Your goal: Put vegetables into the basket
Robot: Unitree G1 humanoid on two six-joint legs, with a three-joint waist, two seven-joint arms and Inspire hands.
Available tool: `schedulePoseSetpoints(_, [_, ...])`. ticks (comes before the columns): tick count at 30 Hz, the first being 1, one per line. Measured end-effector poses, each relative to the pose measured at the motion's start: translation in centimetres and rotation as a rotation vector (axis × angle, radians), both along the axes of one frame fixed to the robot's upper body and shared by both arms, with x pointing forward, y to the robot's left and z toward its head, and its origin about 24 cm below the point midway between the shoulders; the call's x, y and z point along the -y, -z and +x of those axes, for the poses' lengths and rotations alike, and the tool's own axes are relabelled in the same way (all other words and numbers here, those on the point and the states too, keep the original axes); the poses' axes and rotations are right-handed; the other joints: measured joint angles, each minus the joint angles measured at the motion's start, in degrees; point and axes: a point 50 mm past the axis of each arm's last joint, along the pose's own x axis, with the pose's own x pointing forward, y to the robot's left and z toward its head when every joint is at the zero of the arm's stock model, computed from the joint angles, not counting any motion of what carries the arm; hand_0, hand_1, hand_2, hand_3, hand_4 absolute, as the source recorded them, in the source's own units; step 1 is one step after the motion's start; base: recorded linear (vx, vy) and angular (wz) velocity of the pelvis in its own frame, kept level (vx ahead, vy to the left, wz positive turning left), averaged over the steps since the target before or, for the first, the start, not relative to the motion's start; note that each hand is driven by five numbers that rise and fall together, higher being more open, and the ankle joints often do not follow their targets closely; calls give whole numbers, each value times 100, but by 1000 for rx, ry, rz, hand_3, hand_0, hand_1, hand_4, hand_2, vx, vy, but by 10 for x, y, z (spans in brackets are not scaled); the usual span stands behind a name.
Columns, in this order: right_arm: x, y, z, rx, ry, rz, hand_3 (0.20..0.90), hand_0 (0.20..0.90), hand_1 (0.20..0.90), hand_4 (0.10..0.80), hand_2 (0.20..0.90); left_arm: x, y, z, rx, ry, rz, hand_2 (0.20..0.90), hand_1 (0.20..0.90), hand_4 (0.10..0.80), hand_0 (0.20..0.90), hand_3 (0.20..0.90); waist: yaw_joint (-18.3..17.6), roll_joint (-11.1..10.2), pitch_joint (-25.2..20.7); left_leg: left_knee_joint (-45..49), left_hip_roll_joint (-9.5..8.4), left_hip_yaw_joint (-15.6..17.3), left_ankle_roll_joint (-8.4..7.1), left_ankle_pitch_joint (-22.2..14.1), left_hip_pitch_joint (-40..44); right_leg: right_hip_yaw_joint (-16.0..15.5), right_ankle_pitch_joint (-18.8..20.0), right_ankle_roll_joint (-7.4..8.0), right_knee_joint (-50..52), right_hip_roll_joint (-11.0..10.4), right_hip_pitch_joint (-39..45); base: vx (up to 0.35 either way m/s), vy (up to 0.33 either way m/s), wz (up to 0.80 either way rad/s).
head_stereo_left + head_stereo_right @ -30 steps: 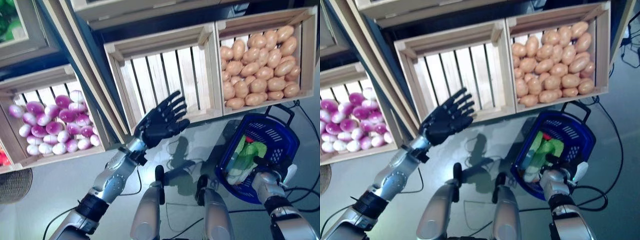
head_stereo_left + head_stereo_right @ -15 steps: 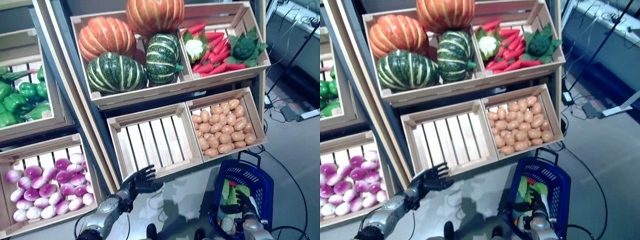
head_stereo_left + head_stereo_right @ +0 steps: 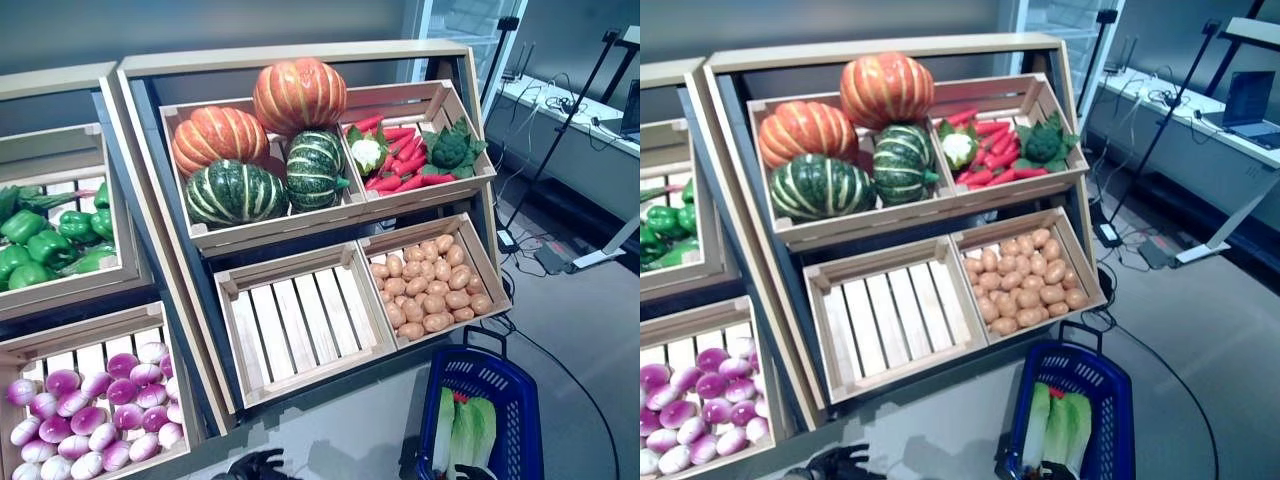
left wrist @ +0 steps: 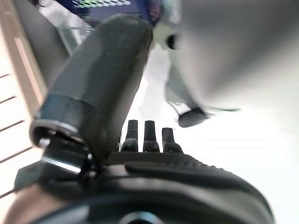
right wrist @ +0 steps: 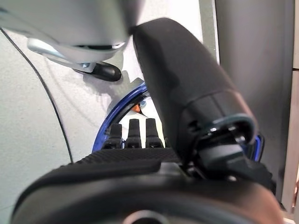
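Where crates stand, four pumpkins (image 3: pixel 300 95).

Basket and vegetables, floor position

Blue slotted plastic basket (image 3: pixel 497 385), black handle upright, holds pale green leafy vegetables (image 3: pixel 1058 425) lying lengthwise; the right hand's fingers (image 5: pixel 133 132) lie at its near rim.

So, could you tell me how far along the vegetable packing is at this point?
Partly done: the blue basket on the floor already holds green leafy vegetables and something red. Neither hand carries produce; the left hand hangs low by the stand, holding nothing, and the right hand is at the basket's rim. The pumpkins, potatoes and turnips remain in their crates.
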Motion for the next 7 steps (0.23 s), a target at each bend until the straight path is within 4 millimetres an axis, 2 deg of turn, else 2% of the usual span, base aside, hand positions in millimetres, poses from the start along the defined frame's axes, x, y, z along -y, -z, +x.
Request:
schedulePoseSetpoints(2, [0,0,0,0,0,0,900,900,900,800,900,-1,1,-6,-24,-1,17,900,900,800,900,900,-2,54,-36,1,0,-4,-1,2,4,-2,1,1,-2,1,8,41,-1,1])
schedulePoseSetpoints(7, [0,0,-1,-1,0,0,900,900,900,800,900,-1,2,-6,-25,1,37,900,900,800,900,900,-4,131,-80,1,-4,-29,-2,0,47,-28,20,2,-95,7,119,16,-4,3])
